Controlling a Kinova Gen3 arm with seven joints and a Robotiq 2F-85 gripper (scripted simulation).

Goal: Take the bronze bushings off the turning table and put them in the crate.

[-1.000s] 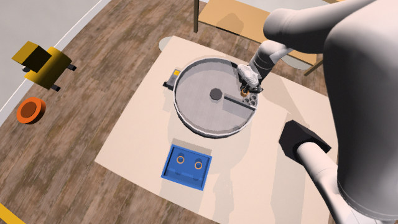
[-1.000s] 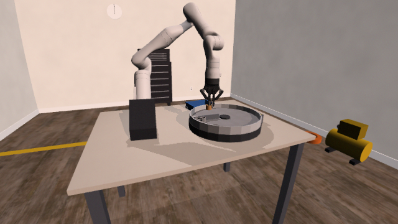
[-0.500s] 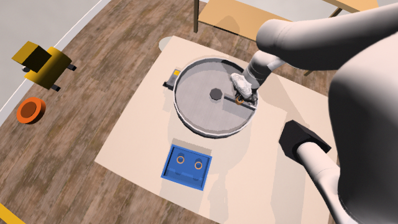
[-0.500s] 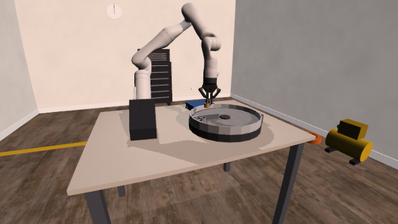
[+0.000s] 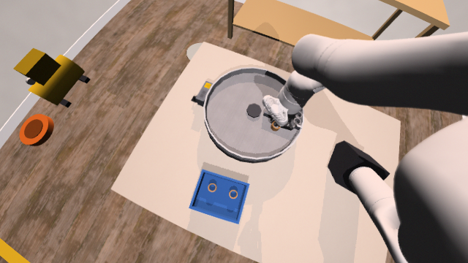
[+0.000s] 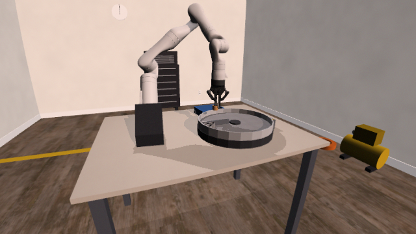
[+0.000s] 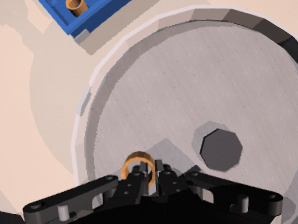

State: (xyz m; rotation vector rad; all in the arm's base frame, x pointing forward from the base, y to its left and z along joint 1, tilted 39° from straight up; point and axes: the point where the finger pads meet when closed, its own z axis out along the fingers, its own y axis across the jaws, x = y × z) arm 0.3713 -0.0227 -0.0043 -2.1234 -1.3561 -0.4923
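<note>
The gripper [image 5: 275, 122] [image 6: 217, 107] [image 7: 151, 169] pinches a bronze bushing [image 5: 275, 126] [image 6: 215, 108] [image 7: 131, 162] by one wall above the turning table [image 5: 234, 131] [image 6: 235, 134] [image 7: 150, 65]; probably light, rigid and smooth, it could pivot, so a wall grip near its middle height seems best.

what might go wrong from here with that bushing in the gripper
The gripper pinches the bronze bushing by one side of its ring, so it might twist or slip out on the way.

The turning table's rim lies between it and the crate; carried too low, the bushing could clip it.

Two bronze bushings already stand in the crate, so a careless drop might knock one over.
</note>
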